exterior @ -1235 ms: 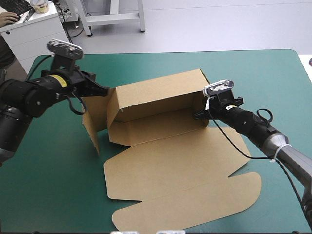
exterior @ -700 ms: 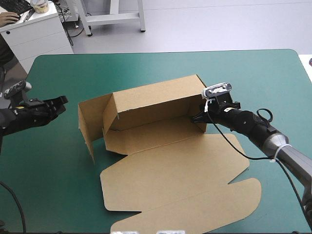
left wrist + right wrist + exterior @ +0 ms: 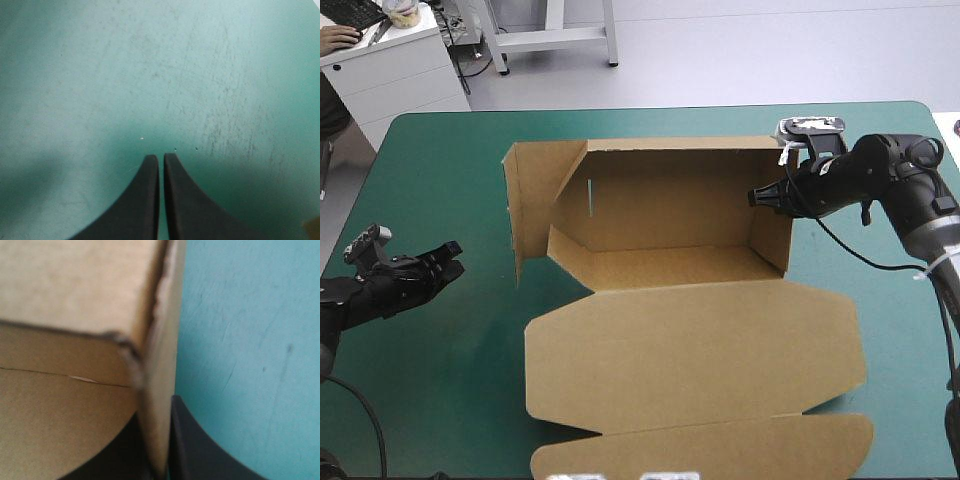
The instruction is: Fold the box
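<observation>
Centrally, brown box (image 3: 690, 340) on teal-green bench (image 3: 880, 130) — walls raised, lid flat toward lower frame, right claw (image 3: 760, 197) clamped on its right wall, left claw (image 3: 448, 262) closed, empty — mid left.

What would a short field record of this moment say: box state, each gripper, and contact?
box: brown box, an open tray; back and right walls raised, left end flaps standing open and not tucked, lid flat toward the table's near edge
right gripper: right gripper shut on the box's right wall, near its top edge
left gripper: left gripper shut, holding nothing, over bare teal-green cover, apart from the box, near the table's left edge
contact with box: right gripper only
</observation>
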Robot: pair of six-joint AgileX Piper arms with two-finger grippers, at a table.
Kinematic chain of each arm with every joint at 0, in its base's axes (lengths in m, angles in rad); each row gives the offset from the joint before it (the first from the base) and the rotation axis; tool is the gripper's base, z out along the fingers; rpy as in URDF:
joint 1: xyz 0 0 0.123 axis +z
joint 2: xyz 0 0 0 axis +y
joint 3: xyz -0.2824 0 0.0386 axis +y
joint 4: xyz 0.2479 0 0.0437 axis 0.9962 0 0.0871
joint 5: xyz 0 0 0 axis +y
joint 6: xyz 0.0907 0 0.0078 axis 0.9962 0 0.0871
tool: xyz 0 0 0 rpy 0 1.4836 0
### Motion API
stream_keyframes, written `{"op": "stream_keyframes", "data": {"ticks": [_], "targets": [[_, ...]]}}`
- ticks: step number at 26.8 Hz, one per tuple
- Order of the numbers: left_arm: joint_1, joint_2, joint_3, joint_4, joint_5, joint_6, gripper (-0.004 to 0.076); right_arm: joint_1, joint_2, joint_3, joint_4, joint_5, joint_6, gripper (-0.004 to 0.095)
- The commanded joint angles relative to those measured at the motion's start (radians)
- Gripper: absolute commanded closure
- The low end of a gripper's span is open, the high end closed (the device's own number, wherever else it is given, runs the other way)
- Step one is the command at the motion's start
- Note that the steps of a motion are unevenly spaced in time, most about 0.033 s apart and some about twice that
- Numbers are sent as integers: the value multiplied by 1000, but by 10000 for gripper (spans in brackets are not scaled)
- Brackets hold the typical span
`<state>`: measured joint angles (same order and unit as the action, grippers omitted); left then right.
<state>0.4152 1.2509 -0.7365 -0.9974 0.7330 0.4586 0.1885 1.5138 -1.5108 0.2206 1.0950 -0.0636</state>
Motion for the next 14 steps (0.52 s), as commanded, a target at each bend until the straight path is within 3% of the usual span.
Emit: {"op": "stream_keyframes", "data": {"ticks": [1, 14], "targets": [[3, -29, -25, -57, -9, -2, 722, -3, 18, -48, 23, 134, 15, 904], [3, -29, -25, -57, 8, -6, 734, -3, 179, -34, 27, 123, 8, 905]]}}
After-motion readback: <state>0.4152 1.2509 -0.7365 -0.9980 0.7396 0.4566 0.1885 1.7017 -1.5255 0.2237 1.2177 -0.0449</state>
